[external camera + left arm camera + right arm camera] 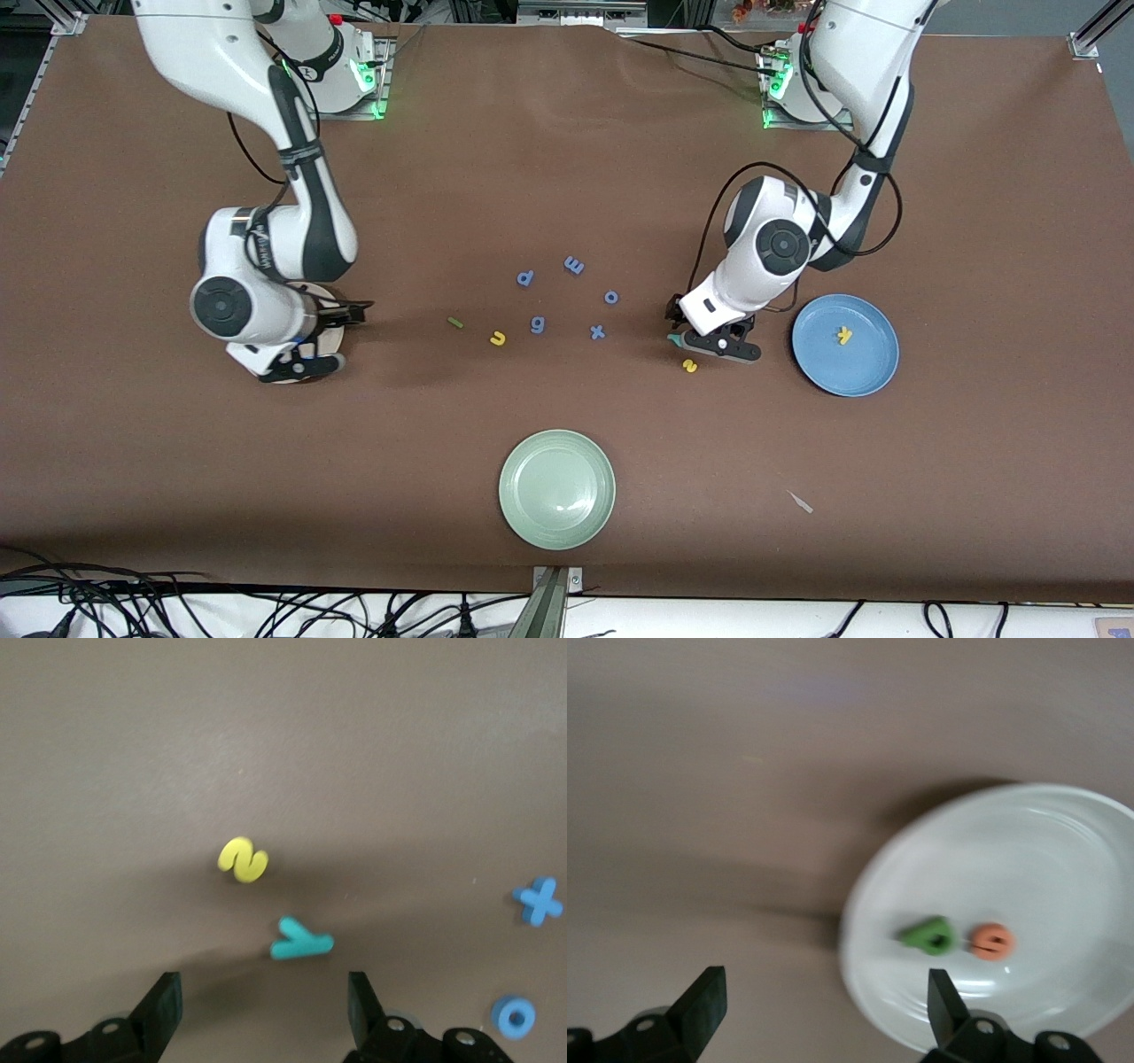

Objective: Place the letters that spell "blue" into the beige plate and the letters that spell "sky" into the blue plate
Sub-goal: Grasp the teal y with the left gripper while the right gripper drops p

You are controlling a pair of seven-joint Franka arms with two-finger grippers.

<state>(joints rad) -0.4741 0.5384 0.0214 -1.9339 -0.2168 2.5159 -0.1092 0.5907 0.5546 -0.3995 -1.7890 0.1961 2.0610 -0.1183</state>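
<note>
While the right gripper [819, 1010] hangs with its jaws apart over the edge of the beige plate [1063, 842], that plate holds the dark green b [928, 935] and the orange e [993, 942], side by side. The left gripper [261, 1001] is open too, low over the table, with the teal y [301, 941] just ahead of its fingers and the yellow s [243, 859] a little past that. Beside this gripper, toward the left arm's end, the blue plate [864, 372] holds the yellow k [843, 335]. Between the two grippers lie the thin green l [454, 322] and the yellow u [497, 338], on the table.

Glossy beige plate [1028, 859]; matt foam yellow s [243, 860]; matt brown table [567, 159].
</note>
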